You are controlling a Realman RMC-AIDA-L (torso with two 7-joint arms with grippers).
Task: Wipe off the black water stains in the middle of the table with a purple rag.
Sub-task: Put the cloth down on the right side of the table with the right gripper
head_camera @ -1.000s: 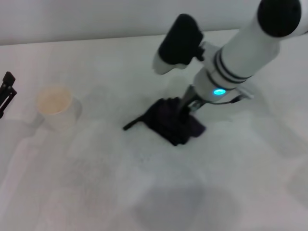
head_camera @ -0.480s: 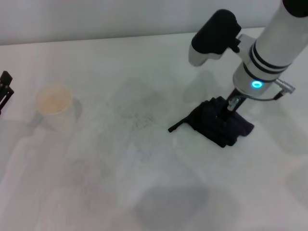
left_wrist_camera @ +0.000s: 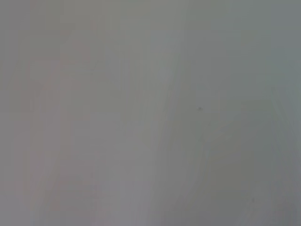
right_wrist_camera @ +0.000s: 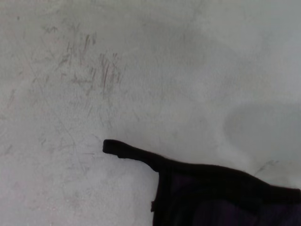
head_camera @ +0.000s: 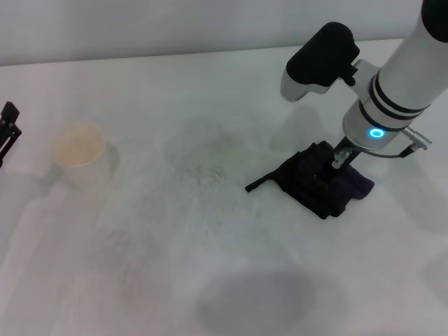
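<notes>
The purple rag [head_camera: 322, 183] lies in thick folds on the white table [head_camera: 210, 266], right of the middle, with its thin tail [head_camera: 260, 183] pointing left. My right gripper [head_camera: 334, 164] comes down from above and is shut on the rag's top, pressing it onto the table. The right wrist view shows the rag's edge [right_wrist_camera: 221, 193] and its tail [right_wrist_camera: 127, 151]. No round black blot shows; only faint grey streaks [head_camera: 206, 168] mark the table's middle, and they also show in the right wrist view [right_wrist_camera: 106, 70]. My left gripper [head_camera: 7, 133] is parked at the far left edge.
A pale paper cup [head_camera: 78, 154] stands on the table at the left. A soft grey shadow [head_camera: 255, 297] lies near the front edge. The left wrist view shows only a blank grey surface.
My right gripper has dragged the rag from the table's middle to the right, leaving faint grey streaks where it lay. The left arm has not moved.
</notes>
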